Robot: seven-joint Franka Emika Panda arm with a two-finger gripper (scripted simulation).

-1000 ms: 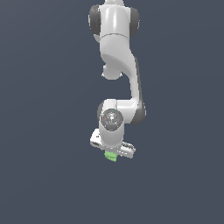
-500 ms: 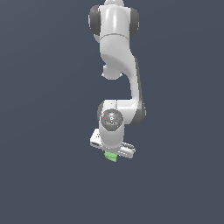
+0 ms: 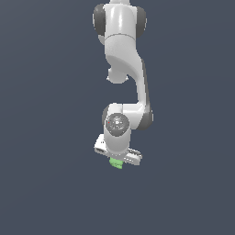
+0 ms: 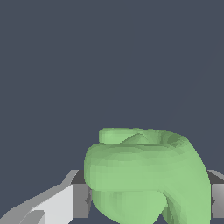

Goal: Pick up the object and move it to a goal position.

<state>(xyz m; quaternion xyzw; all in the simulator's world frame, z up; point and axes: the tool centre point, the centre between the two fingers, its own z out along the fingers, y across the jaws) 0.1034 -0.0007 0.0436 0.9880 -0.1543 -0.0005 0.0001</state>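
One small light-green lumpy block (image 3: 116,163), one white two-fingered gripper (image 3: 117,160), one arm. Block tucked directly under the wrist, clamped between dark finger pads (image 4: 81,200) pressing both flanks, presumably so it rides securely toward the goal. Jaws clenched on the block (image 4: 146,175). No goal marker visible; plain grey-blue background all round.

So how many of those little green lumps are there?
1. The green block sits between the fingers of the gripper at the arm's lower end; the wrist view shows it close up. No others are visible.
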